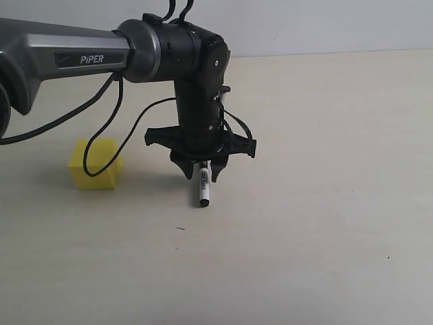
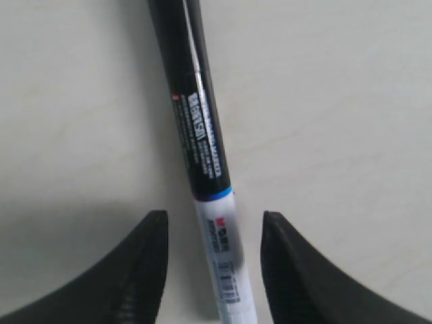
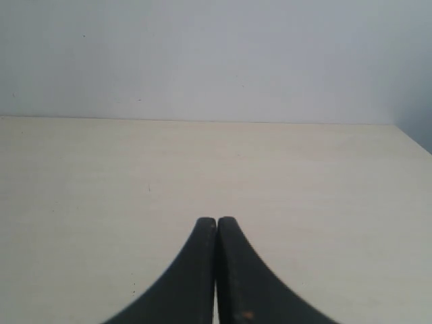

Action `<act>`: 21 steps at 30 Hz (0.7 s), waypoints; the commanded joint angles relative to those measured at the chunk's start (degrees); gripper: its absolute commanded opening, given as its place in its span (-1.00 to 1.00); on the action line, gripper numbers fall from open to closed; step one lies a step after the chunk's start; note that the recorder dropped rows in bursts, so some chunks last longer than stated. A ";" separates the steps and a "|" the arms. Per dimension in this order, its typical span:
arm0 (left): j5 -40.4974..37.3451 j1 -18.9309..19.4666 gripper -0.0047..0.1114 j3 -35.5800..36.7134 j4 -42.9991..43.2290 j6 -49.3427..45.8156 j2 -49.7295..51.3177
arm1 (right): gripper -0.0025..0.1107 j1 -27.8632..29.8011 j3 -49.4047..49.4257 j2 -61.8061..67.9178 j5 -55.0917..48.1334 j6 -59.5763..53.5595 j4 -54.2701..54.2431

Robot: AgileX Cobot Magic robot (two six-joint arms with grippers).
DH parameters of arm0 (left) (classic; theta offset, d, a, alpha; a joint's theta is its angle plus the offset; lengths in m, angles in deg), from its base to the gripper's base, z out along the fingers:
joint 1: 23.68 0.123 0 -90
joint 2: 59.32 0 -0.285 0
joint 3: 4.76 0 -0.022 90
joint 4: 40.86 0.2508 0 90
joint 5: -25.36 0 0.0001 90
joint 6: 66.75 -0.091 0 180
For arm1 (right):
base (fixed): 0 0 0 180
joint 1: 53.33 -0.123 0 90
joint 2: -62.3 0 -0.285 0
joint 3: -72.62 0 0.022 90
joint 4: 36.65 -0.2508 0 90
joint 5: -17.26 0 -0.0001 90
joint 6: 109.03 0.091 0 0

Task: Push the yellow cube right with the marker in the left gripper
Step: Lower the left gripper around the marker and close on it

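Note:
The yellow cube [image 1: 95, 164] sits on the table at the left, with a black cable hanging in front of it. My left gripper [image 1: 202, 177] points down, well to the right of the cube. It is open, and its fingers [image 2: 145, 263] straddle the marker [image 2: 196, 135] with a gap on each side. The marker [image 1: 203, 193] has a white barrel and a black cap, seems to lie on the table, and reaches out past the fingertips. My right gripper [image 3: 217, 221] is shut on nothing and shows only in its own wrist view.
The light wooden table [image 1: 325, 237] stretches around the left arm [image 1: 67, 57]. A pale wall [image 3: 216, 54] rises behind the table's far edge. Black cables [image 1: 108, 128] loop down from the arm near the cube.

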 commanded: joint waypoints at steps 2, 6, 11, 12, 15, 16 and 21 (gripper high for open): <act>-0.18 -0.78 -0.16 0.05 0.00 0.67 -0.30 | -0.96 0.36 0.26 -0.37 0.64 0.00 -0.01; -0.18 -0.78 -0.16 0.05 0.00 0.67 -0.30 | -0.96 0.36 0.26 -0.37 0.64 0.00 -0.01; -0.18 -0.78 -0.16 0.05 0.00 0.67 -0.30 | -0.96 0.36 0.26 -0.37 0.64 0.00 -0.01; -0.18 -0.78 -0.16 0.05 0.00 0.67 -0.30 | -0.96 0.36 0.26 -0.37 0.64 0.00 -0.01; -0.19 -0.78 -0.16 0.05 0.00 0.79 -0.30 | -0.96 0.36 0.26 -0.37 0.64 0.00 -0.01; -0.19 -0.78 -0.16 0.05 0.00 0.88 -0.30 | -0.96 0.36 0.26 -0.37 0.64 0.00 -0.01; -0.19 -0.91 -0.16 0.05 0.00 1.38 -0.30 | -0.96 0.36 0.26 -0.37 0.64 0.00 -0.01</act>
